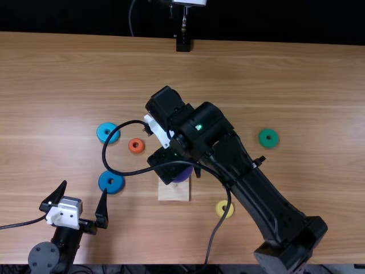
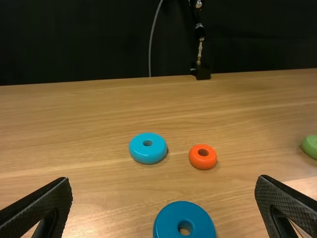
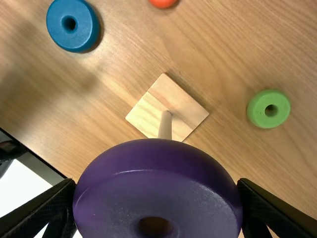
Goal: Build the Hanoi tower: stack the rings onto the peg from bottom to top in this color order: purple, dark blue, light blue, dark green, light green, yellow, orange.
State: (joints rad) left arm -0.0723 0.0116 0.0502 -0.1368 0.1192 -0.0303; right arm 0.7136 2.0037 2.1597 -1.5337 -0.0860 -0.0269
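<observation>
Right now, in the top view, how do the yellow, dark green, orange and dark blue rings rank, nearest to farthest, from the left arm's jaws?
1. Dark blue ring, just to the right of the jaws.
2. Orange ring, right and farther up the table.
3. Yellow ring, right of the wooden base.
4. Dark green ring, farthest right.

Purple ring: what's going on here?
The right gripper holds the purple ring near the peg, whose foot is bare. The left gripper is open, empty. Dark blue ring, light blue ring, orange ring, yellow ring, dark green ring and light green ring lie loose.
</observation>
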